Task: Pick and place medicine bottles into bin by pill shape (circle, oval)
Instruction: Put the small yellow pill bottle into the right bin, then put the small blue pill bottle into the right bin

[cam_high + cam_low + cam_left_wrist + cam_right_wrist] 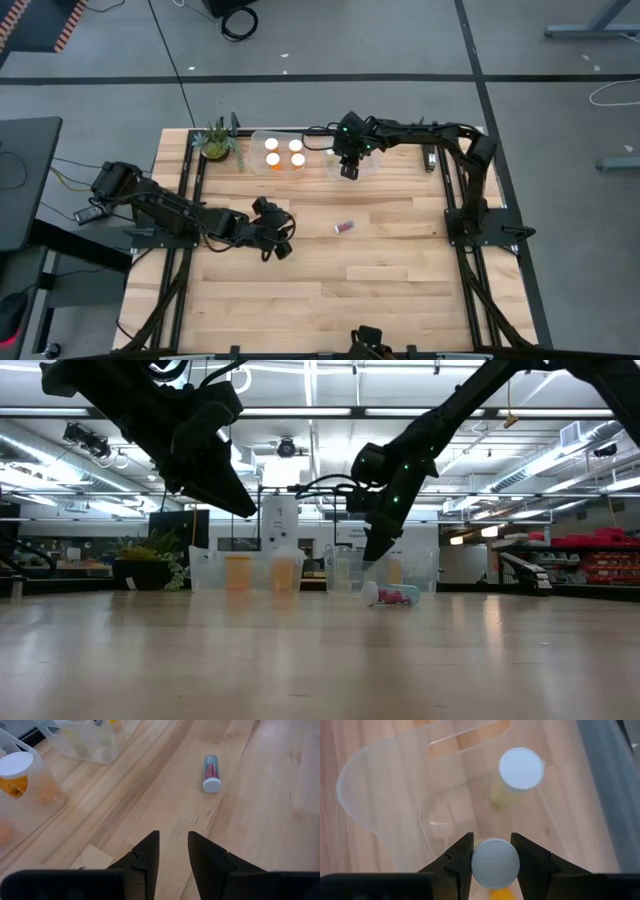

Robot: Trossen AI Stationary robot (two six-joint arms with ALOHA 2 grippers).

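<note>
The setting was a robotics lab or workshop: a wooden workbench on grey concrete floor, with ceiling strip lights and shelving behind.

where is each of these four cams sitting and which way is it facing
High: overhead, straight down; both arms, left gripper, right gripper over the clear bin.
Low: table height, facing the room; arms enter from above.
Left wrist: past its empty fingers at the lying bottle.
Right wrist: down into the bin, fingers clamping a white-capped bottle.
High, low and left wrist share the lying bottle.
</note>
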